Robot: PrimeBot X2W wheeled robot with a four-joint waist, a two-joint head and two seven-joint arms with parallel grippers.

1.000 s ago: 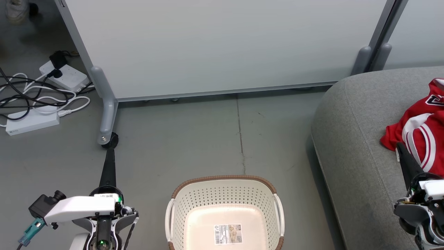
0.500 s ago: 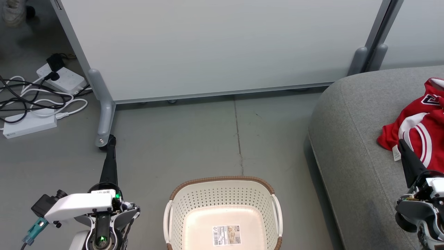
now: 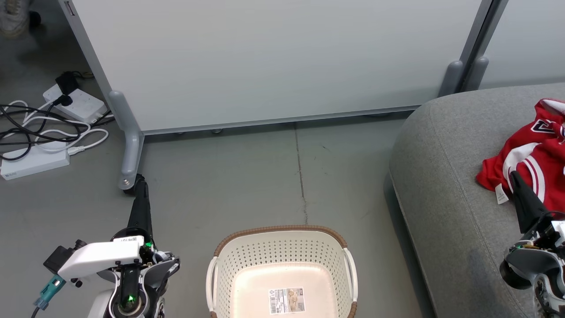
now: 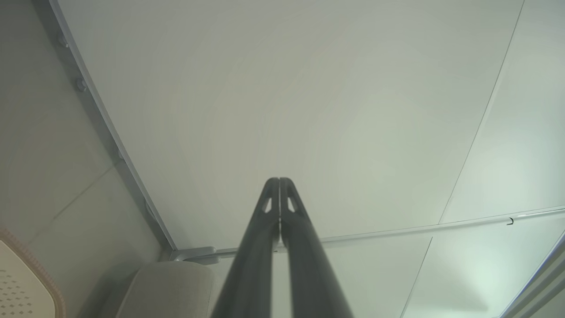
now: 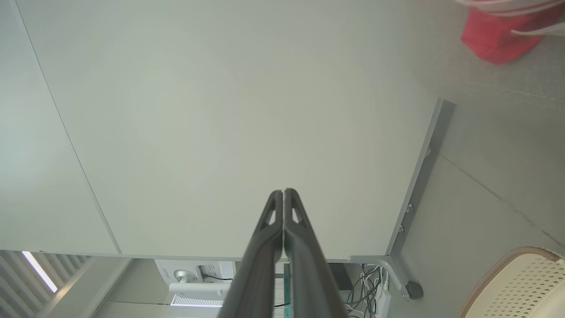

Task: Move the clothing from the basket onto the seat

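The red clothing with white stripes lies bunched on the grey seat at the right edge of the head view. The cream basket stands on the floor at bottom centre, holding nothing but a barcode sticker. My left gripper is shut and empty, left of the basket, pointing at the partition's foot. My right gripper is shut and empty over the seat, its tip overlapping the clothing's near edge. The right wrist view shows that gripper shut, with the clothing and basket off to its right. The left gripper also shows shut.
A pale grey partition panel stands across the back, its wheeled foot close to my left fingertips. Power strips and tangled cables lie on the floor at the left. A shoe shows at the top left corner.
The whole head picture has shifted a little left, so the camera has moved. Both grippers stay shut and empty. The clothing lies on the seat as before.
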